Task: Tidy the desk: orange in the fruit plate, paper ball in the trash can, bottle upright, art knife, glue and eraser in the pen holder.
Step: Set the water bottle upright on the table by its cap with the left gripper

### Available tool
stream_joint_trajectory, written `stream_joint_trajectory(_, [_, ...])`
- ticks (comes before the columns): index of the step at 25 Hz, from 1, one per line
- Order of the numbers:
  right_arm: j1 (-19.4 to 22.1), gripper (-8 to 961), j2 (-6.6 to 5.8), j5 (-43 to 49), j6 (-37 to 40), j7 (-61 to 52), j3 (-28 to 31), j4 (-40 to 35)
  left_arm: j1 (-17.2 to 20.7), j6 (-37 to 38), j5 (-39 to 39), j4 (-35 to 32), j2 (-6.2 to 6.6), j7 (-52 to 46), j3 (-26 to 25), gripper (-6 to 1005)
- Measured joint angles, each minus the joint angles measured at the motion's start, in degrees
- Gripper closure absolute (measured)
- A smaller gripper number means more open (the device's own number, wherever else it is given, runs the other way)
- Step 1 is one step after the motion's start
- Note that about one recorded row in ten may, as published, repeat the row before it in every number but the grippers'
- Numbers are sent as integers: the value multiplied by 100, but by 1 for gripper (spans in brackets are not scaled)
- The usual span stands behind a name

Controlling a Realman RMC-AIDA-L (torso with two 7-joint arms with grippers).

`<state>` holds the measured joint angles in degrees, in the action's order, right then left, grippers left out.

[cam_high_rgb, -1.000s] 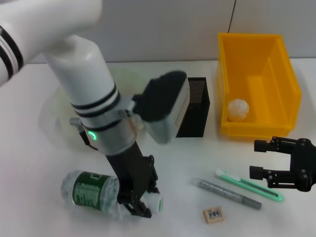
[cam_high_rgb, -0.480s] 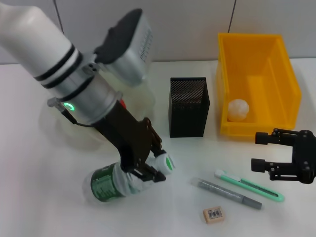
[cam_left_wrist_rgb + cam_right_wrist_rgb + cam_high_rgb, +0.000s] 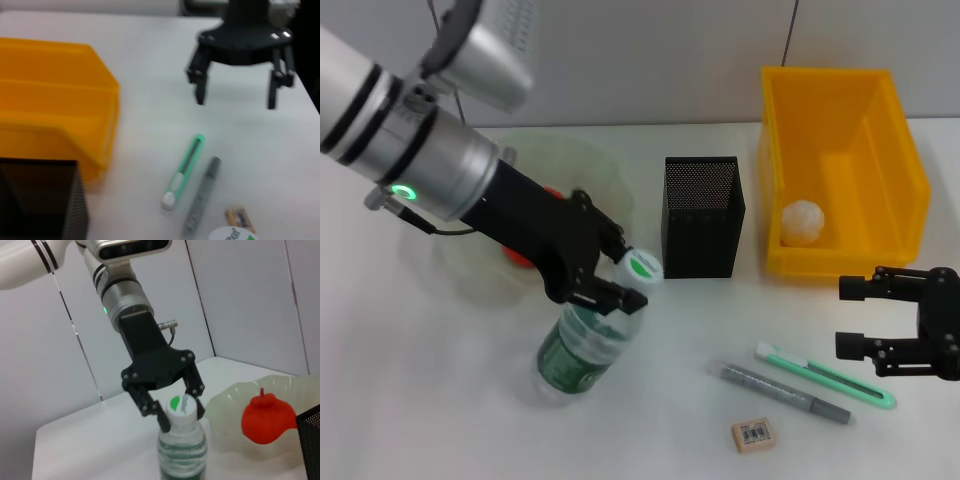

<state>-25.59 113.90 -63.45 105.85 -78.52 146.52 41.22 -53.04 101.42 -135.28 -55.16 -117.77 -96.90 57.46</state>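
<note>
White desk: left gripper [image 3: 617, 281] clamped round neck of clear ribbed plastic bottle [image 3: 582, 345], nearly upright; right gripper [image 3: 865, 317] spread wide above green art knife [image 3: 825, 374].

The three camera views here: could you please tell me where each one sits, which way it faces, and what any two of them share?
Head view: from the robot's head, looking down at the desk; shows the left gripper on the bottle and the right gripper.
Left wrist view: on the left arm, facing across the desk to the right gripper, art knife and yellow bin; none of its own arm shows.
Right wrist view: on the right arm, facing the left gripper, bottle and fruit plate.
Shared: head and right wrist views both show the gripped bottle.
</note>
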Motion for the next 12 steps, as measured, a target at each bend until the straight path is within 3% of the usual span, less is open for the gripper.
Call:
stream_joint_trajectory(5, [8,169,-49,31,109,13,-1,9,76,15,4,-50,-2,3,-211,535])
stream_joint_trajectory(6, [3,169,-55,66,124,25,-1,14,308,44,76,-86,56,80,-930,534])
stream_joint_trajectory(8, [-1,169,-59,87,126,26,-1,16,308,44,76,-86,56,80,-930,533])
stream_joint_trajectory(9, [-7,170,-64,122,128,31,-1,17,493,28,354,-73,174,96,-1116,533])
stream_joint_trajectory(12, [-14,170,-68,165,124,40,-1,19,611,7,498,-80,245,68,-1129,531])
